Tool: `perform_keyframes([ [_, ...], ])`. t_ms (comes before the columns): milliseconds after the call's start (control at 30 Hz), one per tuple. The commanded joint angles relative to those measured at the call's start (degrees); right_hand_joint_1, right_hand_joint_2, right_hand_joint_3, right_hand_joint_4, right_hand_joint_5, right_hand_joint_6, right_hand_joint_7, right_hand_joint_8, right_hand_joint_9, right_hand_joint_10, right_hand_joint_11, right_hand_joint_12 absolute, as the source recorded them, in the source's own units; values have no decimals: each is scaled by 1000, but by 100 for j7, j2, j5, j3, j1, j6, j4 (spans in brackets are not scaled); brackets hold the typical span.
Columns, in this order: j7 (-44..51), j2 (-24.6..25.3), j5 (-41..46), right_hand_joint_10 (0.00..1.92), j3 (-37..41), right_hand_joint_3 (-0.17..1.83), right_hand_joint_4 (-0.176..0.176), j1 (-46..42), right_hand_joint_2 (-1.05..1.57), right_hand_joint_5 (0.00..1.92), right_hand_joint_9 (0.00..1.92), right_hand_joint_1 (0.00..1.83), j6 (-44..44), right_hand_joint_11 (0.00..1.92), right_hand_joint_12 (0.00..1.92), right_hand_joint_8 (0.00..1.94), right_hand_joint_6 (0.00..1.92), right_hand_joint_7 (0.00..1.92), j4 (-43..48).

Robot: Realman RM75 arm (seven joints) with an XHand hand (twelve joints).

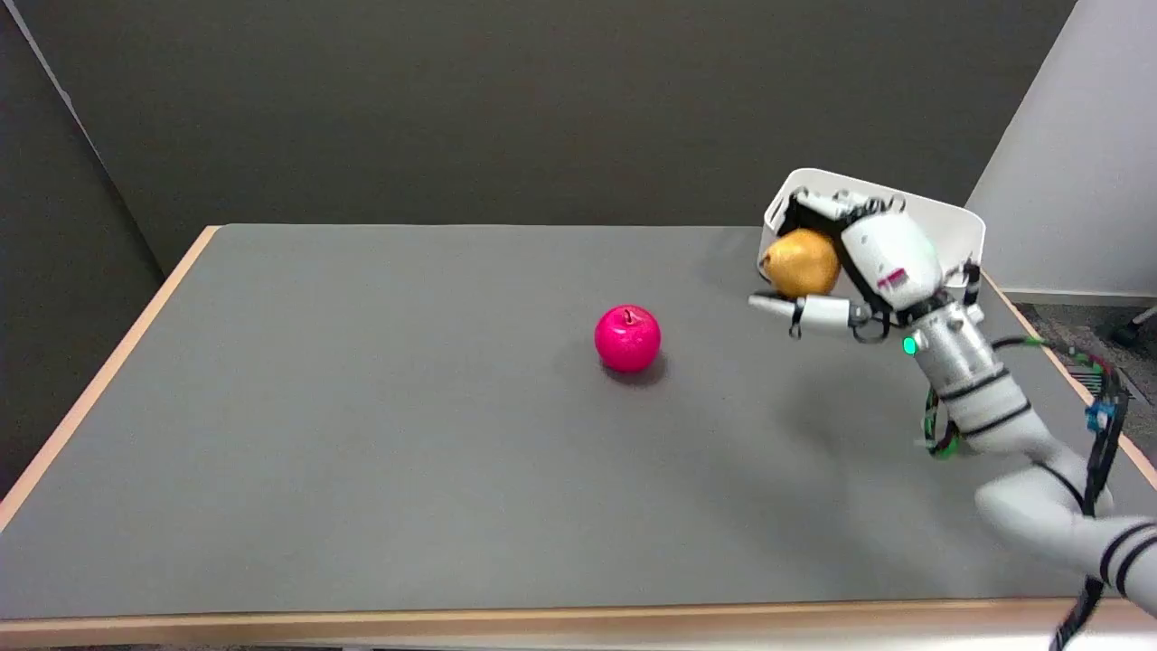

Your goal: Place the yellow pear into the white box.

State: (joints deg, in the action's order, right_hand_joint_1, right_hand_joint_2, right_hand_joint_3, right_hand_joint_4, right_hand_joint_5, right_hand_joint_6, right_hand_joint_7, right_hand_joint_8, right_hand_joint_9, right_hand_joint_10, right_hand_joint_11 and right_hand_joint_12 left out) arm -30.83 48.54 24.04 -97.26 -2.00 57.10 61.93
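The right hand (854,267) grips the yellow pear (802,262), fingers curled over its top and the thumb stretched out beneath it. The pear hangs in the air in front of the white box's (949,226) near-left corner, overlapping its wall in this view, not inside it. Well to the left of the box, 1 pink apple (627,338) rests on the grey table (362,434).
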Motion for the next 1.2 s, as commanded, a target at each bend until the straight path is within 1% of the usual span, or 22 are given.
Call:
perform_keyframes([
  [33,186,-289,-156,1921,-197,609,25,2280,948,772,1118,989,-1867,612,1921,1941,1465,1021,-764],
  [200,-186,-270,-181,1921,-496,606,39,3234,949,771,1125,983,-2387,621,1921,1941,1465,1023,-1818],
  [300,-457,-232,-181,1921,-661,605,39,3719,950,770,1127,982,-2514,614,1921,1941,1466,1023,-2480],
  [367,-544,-232,-181,1921,-717,601,39,3945,953,768,1129,981,-2590,603,1921,1941,1467,1021,-2850],
  [500,-565,-274,-133,1921,-683,593,28,4175,961,763,1130,983,-2879,559,1921,1941,1472,1015,-3245],
  [667,-733,-320,-105,1921,-618,593,23,4207,965,756,1121,981,-3129,540,1921,1941,1483,1011,-3611],
  [733,-733,-324,110,1921,-610,593,21,4105,966,755,1122,982,-3110,541,1921,1941,1484,1011,-3691],
  [833,-733,-356,449,1921,-610,592,19,3898,966,756,1123,983,-3016,546,1921,1941,1483,1012,-3666],
  [1033,-776,-361,549,1921,-658,585,9,3603,972,751,1123,985,-2913,484,1921,1941,1487,1008,-3594],
  [1067,-870,-361,648,1921,-658,573,10,3551,985,740,1085,979,-2913,427,1921,1941,1499,983,-3560],
  [1167,-1083,-334,1052,1921,-658,509,7,3435,1050,683,904,949,-2906,170,1921,1939,1555,852,-3443],
  [1200,-1092,-313,1156,1911,-665,580,-3,3417,997,611,800,939,-2893,87,1921,1832,1439,772,-3397],
])
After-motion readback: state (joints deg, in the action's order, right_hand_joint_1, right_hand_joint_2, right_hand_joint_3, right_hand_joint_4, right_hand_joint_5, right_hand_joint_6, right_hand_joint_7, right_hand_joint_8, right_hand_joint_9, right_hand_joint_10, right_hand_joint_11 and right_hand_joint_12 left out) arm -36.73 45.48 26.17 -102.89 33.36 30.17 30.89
